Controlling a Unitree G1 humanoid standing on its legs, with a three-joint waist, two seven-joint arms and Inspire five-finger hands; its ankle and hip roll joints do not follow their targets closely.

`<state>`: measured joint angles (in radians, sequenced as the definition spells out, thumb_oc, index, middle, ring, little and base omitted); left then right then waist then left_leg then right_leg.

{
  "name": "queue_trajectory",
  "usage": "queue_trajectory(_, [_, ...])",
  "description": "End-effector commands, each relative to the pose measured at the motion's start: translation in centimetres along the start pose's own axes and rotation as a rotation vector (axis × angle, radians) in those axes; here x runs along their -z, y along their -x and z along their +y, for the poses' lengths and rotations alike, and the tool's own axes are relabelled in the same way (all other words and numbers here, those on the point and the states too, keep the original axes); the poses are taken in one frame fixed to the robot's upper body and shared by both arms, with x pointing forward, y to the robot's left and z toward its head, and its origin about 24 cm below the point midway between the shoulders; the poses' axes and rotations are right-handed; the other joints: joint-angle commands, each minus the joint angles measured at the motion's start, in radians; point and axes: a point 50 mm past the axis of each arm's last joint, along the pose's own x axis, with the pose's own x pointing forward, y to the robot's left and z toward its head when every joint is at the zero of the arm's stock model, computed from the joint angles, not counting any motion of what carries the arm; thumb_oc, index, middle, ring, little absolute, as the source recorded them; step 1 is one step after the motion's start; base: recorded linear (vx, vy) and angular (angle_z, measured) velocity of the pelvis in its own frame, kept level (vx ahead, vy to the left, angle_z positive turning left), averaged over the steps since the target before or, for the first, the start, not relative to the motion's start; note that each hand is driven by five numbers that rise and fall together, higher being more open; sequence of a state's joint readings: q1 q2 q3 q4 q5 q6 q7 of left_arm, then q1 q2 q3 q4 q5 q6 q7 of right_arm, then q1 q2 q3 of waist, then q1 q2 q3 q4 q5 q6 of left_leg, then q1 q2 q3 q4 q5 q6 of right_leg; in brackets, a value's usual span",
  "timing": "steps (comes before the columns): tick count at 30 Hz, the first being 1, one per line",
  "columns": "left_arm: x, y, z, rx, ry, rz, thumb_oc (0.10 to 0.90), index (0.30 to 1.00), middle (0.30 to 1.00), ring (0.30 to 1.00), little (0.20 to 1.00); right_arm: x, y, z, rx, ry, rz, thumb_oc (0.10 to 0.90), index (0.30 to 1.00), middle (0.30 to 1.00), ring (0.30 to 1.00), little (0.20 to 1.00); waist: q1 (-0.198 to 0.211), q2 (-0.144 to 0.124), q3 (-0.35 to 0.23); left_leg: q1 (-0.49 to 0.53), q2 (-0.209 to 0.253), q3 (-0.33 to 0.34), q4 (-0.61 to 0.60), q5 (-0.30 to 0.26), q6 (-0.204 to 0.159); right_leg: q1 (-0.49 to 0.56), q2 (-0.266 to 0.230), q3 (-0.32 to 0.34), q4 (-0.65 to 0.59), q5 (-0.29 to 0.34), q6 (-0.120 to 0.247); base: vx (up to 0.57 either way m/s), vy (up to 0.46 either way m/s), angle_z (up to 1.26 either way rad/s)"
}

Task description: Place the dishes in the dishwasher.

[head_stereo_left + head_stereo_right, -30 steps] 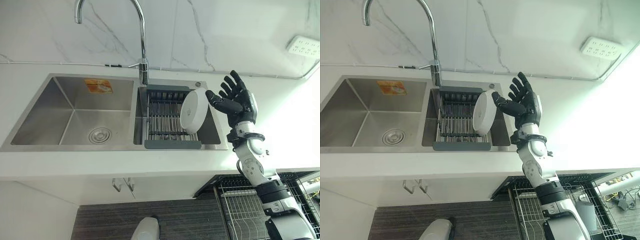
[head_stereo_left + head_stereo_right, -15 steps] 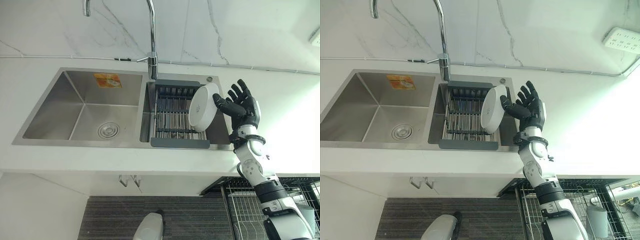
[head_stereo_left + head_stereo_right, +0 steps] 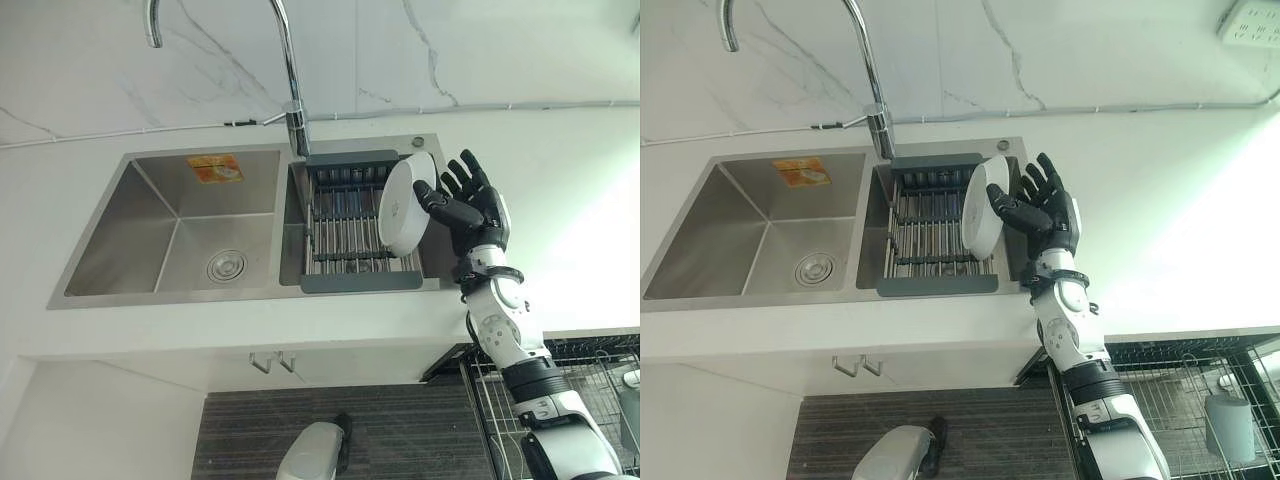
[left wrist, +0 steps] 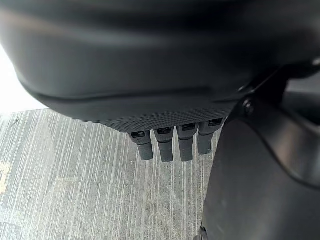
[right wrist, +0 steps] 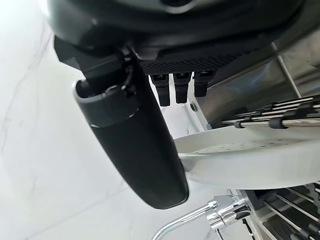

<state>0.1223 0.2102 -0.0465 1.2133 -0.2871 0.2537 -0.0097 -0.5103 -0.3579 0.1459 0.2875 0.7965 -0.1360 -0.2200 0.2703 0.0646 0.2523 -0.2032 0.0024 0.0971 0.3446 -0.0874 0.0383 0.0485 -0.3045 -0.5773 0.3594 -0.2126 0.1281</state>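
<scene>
One white bowl (image 3: 403,203) stands on edge at the right end of the rack (image 3: 352,238) in the sink's right basin (image 3: 433,262). Your right hand (image 3: 470,205) is just right of it, fingers (image 3: 463,172) spread and straight, thumb (image 3: 432,203) reaching onto the bowl's outer face; you can't tell if the fingers touch it. The faucet (image 3: 283,70) rises at the far side, between this basin and the left basin (image 3: 185,230), which has a drain (image 3: 226,266). A wire dishwasher rack (image 3: 1185,385) sits near right, below the counter (image 3: 220,331). Your left hand (image 4: 170,142) hangs over the floor (image 4: 75,190), fingers straight and holding nothing.
</scene>
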Motion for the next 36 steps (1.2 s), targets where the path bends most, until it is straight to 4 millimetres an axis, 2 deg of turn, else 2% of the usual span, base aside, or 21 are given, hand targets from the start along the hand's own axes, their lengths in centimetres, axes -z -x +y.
queue_trajectory(1, [3.0,0.1,2.2,-0.079,-0.068,0.095,0.8,0.9,0.9,0.9,0.9,-4.2,-1.5,3.5,-0.144,-0.028,-0.202,0.8,0.9,0.9,0.9,0.9,0.001,-0.027,-0.071,0.021,0.048,0.002,-0.045,-0.126,-0.064,0.021,0.001,0.049,-0.059,-0.029,0.044,0.1,-0.042,-0.12])
queue_trajectory(3, [3.3,0.1,2.0,-0.078,-0.064,0.1,0.8,0.9,0.9,0.9,0.9,-3.4,-1.4,3.5,-0.146,-0.02,-0.17,0.8,0.9,0.9,0.9,0.9,0.0,-0.024,-0.072,0.019,0.049,0.003,-0.045,-0.125,-0.065,0.022,0.002,0.052,-0.059,-0.031,0.042,0.03,-0.017,-0.11])
queue_trajectory(5, [3.3,0.0,2.0,-0.079,-0.065,0.098,0.8,0.9,0.9,0.9,0.9,-3.1,-1.4,3.6,-0.151,-0.018,-0.159,0.8,0.9,0.9,0.9,0.9,-0.001,-0.018,-0.07,0.006,0.051,0.006,-0.045,-0.103,-0.057,0.012,0.001,0.038,-0.059,-0.013,0.032,-0.03,0.008,-0.01])
queue_trajectory(6, [3.3,0.0,2.0,-0.081,-0.065,0.1,0.8,0.9,0.9,0.9,0.9,-2.9,-1.4,3.6,-0.156,-0.019,-0.148,0.8,0.9,0.9,0.9,0.9,-0.001,-0.024,-0.071,0.017,0.05,0.0,-0.045,-0.123,-0.066,0.021,0.005,0.054,-0.059,-0.034,0.039,-0.07,0.019,0.0])
queue_trajectory(7, [3.3,0.0,2.0,-0.082,-0.067,0.097,0.8,0.9,0.9,0.9,0.9,-2.8,-1.4,3.6,-0.158,-0.02,-0.143,0.8,0.9,0.9,0.9,0.9,-0.001,-0.018,-0.069,0.005,0.051,0.004,-0.045,-0.102,-0.057,0.012,0.005,0.041,-0.059,-0.015,0.03,0.0,0.0,0.0])
queue_trajectory(10, [3.2,0.0,1.9,-0.082,-0.067,0.095,0.8,0.9,0.9,0.9,0.9,-2.4,-1.3,3.8,-0.167,-0.022,-0.12,0.8,0.9,0.9,0.9,0.9,-0.001,-0.017,-0.07,-0.002,0.051,0.001,-0.045,-0.099,-0.058,0.009,0.008,0.043,-0.059,-0.016,0.028,-0.02,0.006,-0.01])
queue_trajectory(11, [3.1,0.0,1.8,-0.084,-0.068,0.093,0.8,0.9,0.9,0.9,0.9,-1.7,-1.1,3.9,-0.178,-0.025,-0.088,0.8,0.9,0.9,0.9,0.9,-0.003,-0.017,-0.068,-0.006,0.051,0.002,-0.045,-0.097,-0.058,0.008,0.007,0.044,-0.059,-0.017,0.028,0.0,0.0,0.0])
queue_trajectory(12, [3.0,0.0,1.8,-0.086,-0.069,0.093,0.8,0.9,0.9,0.9,0.9,-1.4,-1.0,3.8,-0.184,-0.017,-0.075,0.428,0.342,0.342,0.342,0.342,-0.004,-0.017,-0.068,-0.006,0.051,0.002,-0.045,-0.097,-0.058,0.008,0.007,0.045,-0.059,-0.016,0.028,0.0,0.0,0.0])
queue_trajectory(13, [3.0,0.0,1.8,-0.086,-0.069,0.093,0.8,0.9,0.9,0.9,0.9,-1.3,-1.0,3.9,-0.188,-0.012,-0.068,0.4,0.3,0.3,0.3,0.3,-0.005,-0.017,-0.068,-0.006,0.052,0.003,-0.045,-0.097,-0.058,0.007,0.006,0.045,-0.059,-0.016,0.028,0.09,-0.05,-0.01])
queue_trajectory(14, [3.0,0.0,1.7,-0.087,-0.069,0.094,0.8,0.9,0.9,0.9,0.9,-1.0,-0.9,3.9,-0.196,-0.006,-0.055,0.4,0.3,0.3,0.3,0.3,-0.005,-0.022,-0.068,0.006,0.051,0.0,-0.045,-0.117,-0.067,0.017,0.007,0.06,-0.059,-0.037,0.035,0.08,-0.042,-0.01])
queue_trajectory(17, [2.7,0.0,1.6,-0.083,-0.066,0.09,0.8,0.9,0.9,0.9,0.9,-0.4,-0.8,4.1,-0.217,-0.009,-0.02,0.4,0.3,0.3,0.3,0.3,-0.007,-0.018,-0.062,0.003,0.053,0.002,-0.045,-0.114,-0.068,0.015,0.009,0.063,-0.059,-0.037,0.033,-0.01,-0.005,-0.06])
queue_trajectory(19, [2.6,0.0,1.6,-0.081,-0.065,0.087,0.8,0.9,0.9,0.9,0.9,-0.3,-0.7,4.0,-0.216,-0.009,-0.017,0.4,0.3,0.3,0.3,0.3,-0.01,-0.011,-0.062,-0.013,0.055,0.005,-0.045,-0.092,-0.06,0.003,0.008,0.049,-0.059,-0.017,0.025,-0.09,0.043,0.01])
queue_trajectory(28, [2.4,0.0,1.5,-0.079,-0.064,0.089,0.8,0.9,0.9,0.9,0.9,-0.1,-0.6,4.0,-0.212,-0.023,-0.019,0.4,0.3,0.3,0.3,0.3,-0.01,-0.008,-0.058,-0.013,0.056,0.007,-0.045,-0.089,-0.06,0.009,0.007,0.05,-0.059,-0.018,0.024,0.01,-0.002,0.0])
queue_trajectory(29, [2.4,0.0,1.5,-0.079,-0.062,0.09,0.8,0.9,0.9,0.9,0.9,-0.1,-0.5,4.0,-0.213,-0.024,-0.019,0.4,0.3,0.3,0.3,0.3,-0.011,-0.014,-0.059,-0.002,0.054,0.005,-0.045,-0.109,-0.069,0.018,0.007,0.064,-0.059,-0.038,0.031,0.06,-0.021,-0.01])
queue_trajectory(36, [2.3,0.0,1.4,-0.076,-0.065,0.089,0.8,0.9,0.9,0.9,0.9,0.0,-0.4,4.0,-0.208,-0.024,-0.023,0.4,0.3,0.3,0.3,0.3,-0.013,-0.014,-0.06,-0.005,0.056,0.01,-0.045,-0.107,-0.068,0.017,0.006,0.065,-0.059,-0.037,0.032,0.01,-0.002,-0.01])
